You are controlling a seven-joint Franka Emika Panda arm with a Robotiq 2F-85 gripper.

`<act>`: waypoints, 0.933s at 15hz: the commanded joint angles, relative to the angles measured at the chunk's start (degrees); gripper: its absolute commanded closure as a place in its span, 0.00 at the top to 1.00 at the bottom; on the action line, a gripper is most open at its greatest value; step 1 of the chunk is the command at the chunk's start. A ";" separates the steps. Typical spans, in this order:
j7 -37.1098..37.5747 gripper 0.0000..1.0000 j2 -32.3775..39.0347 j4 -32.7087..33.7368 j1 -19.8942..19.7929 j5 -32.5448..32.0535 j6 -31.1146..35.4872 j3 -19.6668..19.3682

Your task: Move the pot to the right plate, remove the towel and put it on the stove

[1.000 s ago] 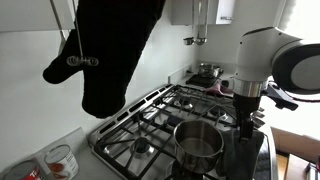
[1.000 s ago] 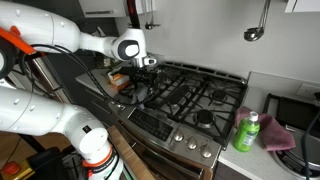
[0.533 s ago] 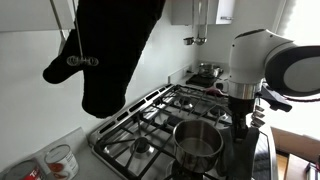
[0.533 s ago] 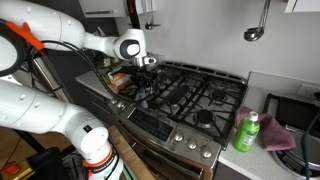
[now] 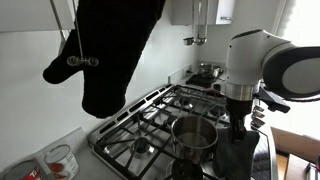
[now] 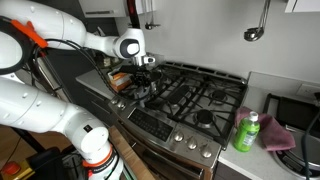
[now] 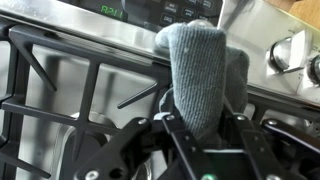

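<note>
Wrist view: a grey towel [image 7: 200, 70] is seen clamped between the fingers of the gripper [image 7: 203, 122], with the jaws pressed against the cloth on both sides. It is held over the black grates of the stove [image 7: 60, 90], near the front edge, with a control knob [image 7: 284, 55] off to one side. In an exterior view a steel pot [image 5: 196, 137] is seated on the stove, just beside the arm [image 5: 250, 65]. A black oven mitt [image 5: 110, 50] is hung on the wall. A green bottle [image 6: 247, 132] is stood on the counter beside the stove.
</note>
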 commanded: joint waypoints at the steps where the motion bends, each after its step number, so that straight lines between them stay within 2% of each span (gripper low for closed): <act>1: 4.52 0.11 0.13 0.23 -1.71 -1.58 0.11 -0.19; 14: 24.43 0.11 -0.18 -0.23 -10.22 -2.94 2.08 -0.18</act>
